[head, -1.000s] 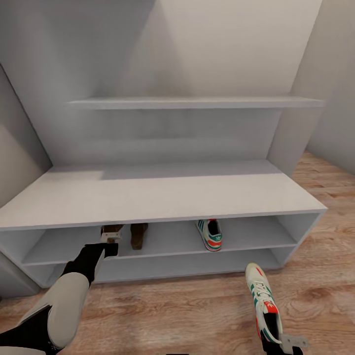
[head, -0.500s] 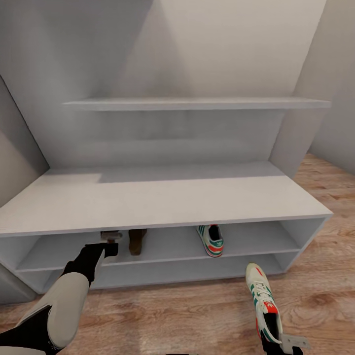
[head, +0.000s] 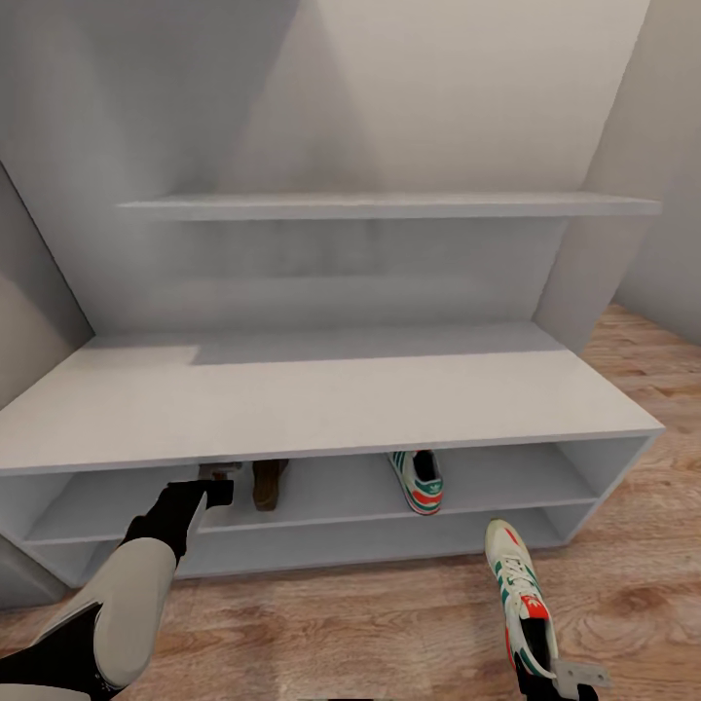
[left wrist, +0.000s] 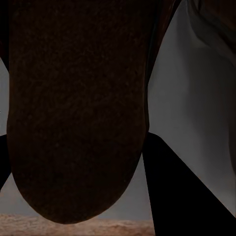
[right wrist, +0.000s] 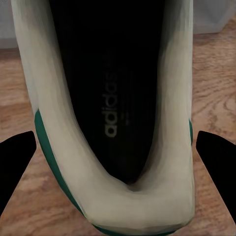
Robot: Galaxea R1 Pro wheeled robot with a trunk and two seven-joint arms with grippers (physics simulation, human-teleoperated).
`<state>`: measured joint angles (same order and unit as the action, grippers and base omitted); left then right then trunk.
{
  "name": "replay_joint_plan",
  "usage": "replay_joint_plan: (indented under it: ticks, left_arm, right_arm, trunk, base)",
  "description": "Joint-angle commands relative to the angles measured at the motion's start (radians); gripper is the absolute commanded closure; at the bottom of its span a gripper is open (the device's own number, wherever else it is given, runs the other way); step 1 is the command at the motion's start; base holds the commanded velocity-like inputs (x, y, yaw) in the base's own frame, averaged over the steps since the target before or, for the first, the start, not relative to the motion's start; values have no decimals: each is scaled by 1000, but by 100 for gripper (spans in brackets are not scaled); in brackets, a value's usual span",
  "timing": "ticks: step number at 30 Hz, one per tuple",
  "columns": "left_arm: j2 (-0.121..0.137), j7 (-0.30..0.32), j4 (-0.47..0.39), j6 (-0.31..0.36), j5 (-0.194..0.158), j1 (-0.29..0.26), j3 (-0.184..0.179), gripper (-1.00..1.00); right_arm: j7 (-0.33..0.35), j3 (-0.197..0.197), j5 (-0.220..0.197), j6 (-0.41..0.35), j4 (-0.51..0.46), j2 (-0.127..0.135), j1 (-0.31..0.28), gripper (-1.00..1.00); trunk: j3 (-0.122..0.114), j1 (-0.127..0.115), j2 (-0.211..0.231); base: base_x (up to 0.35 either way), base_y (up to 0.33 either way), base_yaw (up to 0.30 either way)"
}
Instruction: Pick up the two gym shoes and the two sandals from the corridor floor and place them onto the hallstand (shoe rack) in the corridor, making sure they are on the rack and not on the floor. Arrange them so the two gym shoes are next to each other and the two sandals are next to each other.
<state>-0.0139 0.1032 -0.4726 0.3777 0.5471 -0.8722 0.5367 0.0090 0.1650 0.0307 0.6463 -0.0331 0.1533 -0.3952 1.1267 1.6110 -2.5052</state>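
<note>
The hallstand point(head: 321, 399) is a low pale-grey bench with two open shelf rows. On its upper row lie one brown sandal point(head: 267, 484) and, further right, one gym shoe point(head: 419, 482). My left gripper point(head: 219, 479) reaches into that row just left of the resting sandal, shut on the other sandal point(left wrist: 78, 108), whose dark sole sits between the fingers point(left wrist: 182, 196). The bench top hides this held sandal in the head view. My right gripper point(head: 570, 679) is shut on the heel of the second gym shoe point(head: 519, 594), held above the corridor floor point(head: 370, 623), toe toward the rack.
A long floating shelf point(head: 389, 204) hangs on the wall above the bench. Grey wall panels close in at left point(head: 29, 321) and right point(head: 604, 253). Wood floor runs past the rack's right end point(head: 662, 370).
The whole view has shifted nearer the rack, so the camera moved. The left gripper and its sandal now sit deeper under the bench top. The right gripper still holds the shoe.
</note>
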Motion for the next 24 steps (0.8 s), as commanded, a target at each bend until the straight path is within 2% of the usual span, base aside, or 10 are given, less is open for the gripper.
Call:
replay_joint_plan:
  ticks: [1,17,18,24]
  left_arm:
    - [-1,11,-3,4,14,-1,8,100]
    - [-1,15,-3,0,14,-1,8,100]
    - [-1,13,-3,-2,14,-1,7,-100]
    - [1,9,-2,-2,16,1,9,-100]
  right_arm:
    - [2,5,3,3,1,0,-1,100]
    - [1,5,3,3,1,0,-1,100]
    - [1,5,3,3,1,0,-1,100]
    - [1,5,3,3,1,0,-1,100]
  trunk:
    - [1,0,0]
    - [1,0,0]
    - [1,0,0]
    - [1,0,0]
  base:
    - [10,0,0]
    - [32,0,0]
    - [7,0,0]
    - [1,0,0]
